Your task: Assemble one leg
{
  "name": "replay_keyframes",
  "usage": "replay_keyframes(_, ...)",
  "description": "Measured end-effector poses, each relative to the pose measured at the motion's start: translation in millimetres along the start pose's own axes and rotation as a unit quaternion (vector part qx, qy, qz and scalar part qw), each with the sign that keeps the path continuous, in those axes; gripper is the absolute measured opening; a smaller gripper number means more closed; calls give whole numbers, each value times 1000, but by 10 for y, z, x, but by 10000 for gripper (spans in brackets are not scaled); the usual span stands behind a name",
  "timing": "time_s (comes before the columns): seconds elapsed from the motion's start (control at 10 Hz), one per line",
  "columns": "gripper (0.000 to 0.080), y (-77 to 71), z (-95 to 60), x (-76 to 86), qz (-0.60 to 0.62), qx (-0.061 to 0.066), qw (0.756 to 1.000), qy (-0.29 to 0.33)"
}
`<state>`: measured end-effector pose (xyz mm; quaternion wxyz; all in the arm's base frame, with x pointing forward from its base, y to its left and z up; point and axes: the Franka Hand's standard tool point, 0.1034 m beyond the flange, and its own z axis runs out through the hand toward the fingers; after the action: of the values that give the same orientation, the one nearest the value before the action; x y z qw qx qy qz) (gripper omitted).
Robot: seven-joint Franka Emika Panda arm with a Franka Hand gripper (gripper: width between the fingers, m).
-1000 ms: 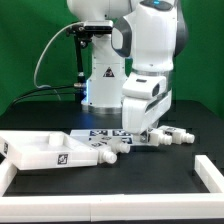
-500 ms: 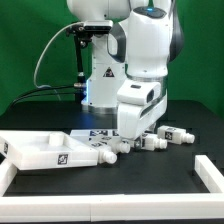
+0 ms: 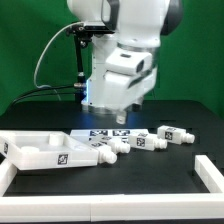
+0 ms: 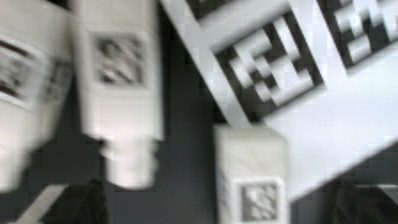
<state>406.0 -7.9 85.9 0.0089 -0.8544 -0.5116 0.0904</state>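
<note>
Gripper [image 3: 122,117] hangs at the middle of the frame. It stands open, and nothing seems to be held. Below it the black table [image 3: 120,182] fills the lower half. At lower left lies the big white tray-like piece [image 3: 45,150], with the marker board [image 3: 92,133] beside it toward the middle. Along the lower middle the legs [image 3: 140,143] lie in a loose row, none gripped. I judge the step is backing away from the leg just let go. Next it must keep moving up and away, clear of the legs.
</note>
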Motion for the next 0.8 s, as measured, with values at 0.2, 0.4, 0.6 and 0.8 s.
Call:
replay_keyframes(0.2,649,380,-213,-203,-11,-3,1000,1)
replay_keyframes(0.4,649,404,-234,-176,-13,-4,1000,0)
replay_keyframes(0.6,649,401,-228,-178,-13,-3,1000,0)
replay_keyframes(0.8,649,411,-227,-193,-12,-3,1000,0)
